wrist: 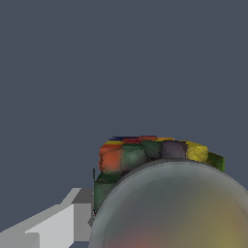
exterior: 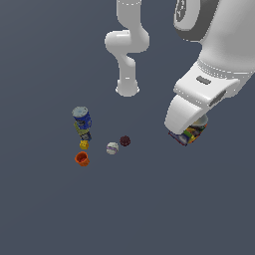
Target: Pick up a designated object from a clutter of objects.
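1. Where the arm ends, the many-coloured can point(exterior: 191, 132) sits clamped in the hand point(exterior: 187, 130), tilted, well apart from the clutter.
2. Wrist view: pale shiny top point(wrist: 174, 208) fills the frame, one finger point(wrist: 53, 225) beside it.
3. Blue can point(exterior: 81, 118), orange cup point(exterior: 82, 159), white ball point(exterior: 112, 148), dark red ball point(exterior: 125, 141) rest together on the bench point(exterior: 149, 209).

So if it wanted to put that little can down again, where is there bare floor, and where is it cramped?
Bare floor spans the lower part of the exterior view, below the orange cup, and the stretch between the dark red ball and the gripper holding the many-coloured can. It is crowded on the exterior view's left: blue can, yellow piece, cup and white ball sit close.
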`<state>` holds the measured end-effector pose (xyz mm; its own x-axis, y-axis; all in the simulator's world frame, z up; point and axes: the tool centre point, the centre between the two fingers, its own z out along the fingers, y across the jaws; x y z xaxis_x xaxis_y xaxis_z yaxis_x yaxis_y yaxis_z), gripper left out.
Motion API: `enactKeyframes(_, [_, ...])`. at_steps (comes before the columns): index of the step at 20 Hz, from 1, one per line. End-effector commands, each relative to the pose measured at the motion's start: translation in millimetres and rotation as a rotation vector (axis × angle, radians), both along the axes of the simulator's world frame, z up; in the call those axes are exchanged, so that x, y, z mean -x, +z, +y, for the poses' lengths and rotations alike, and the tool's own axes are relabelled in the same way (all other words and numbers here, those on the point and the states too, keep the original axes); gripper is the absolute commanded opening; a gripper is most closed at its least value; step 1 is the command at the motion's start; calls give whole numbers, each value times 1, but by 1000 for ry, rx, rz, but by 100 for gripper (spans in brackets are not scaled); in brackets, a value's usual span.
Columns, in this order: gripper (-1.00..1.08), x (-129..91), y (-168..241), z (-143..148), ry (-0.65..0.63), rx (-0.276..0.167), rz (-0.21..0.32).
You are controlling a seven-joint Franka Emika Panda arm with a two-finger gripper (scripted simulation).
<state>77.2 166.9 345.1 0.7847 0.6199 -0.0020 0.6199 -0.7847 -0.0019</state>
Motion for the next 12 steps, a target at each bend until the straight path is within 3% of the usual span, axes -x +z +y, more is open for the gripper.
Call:
enactKeyframes(1, [-100,-4,13,4,-1,0,-3])
enactKeyframes(12, [-100,-10,31,10,-1,0,-3])
